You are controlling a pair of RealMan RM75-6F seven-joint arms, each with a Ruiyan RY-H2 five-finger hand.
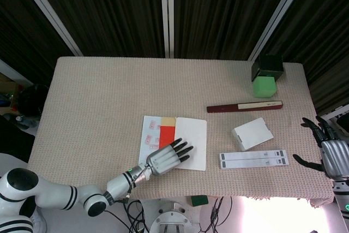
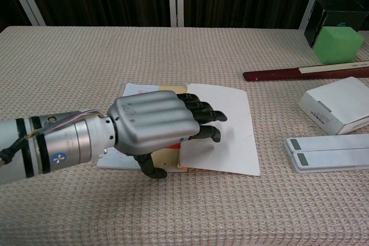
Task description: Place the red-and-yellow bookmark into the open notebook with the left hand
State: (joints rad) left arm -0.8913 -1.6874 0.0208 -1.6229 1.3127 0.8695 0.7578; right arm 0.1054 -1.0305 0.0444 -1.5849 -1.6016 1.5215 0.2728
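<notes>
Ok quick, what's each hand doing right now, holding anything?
Left hand: open, holding nothing, fingers extended over the notebook.
Right hand: open, fingers spread, holding nothing, at the table's right edge.

A table covered in beige woven cloth fills the middle of the head view. Behind it, across the upper frame, hang dark pleated curtains crossed by pale slanted and vertical bars. Bright light shows under the table's lower edge.

The red-and-yellow bookmark lies flat on the left page of the open notebook, which rests near the tabletop's front edge.
</notes>
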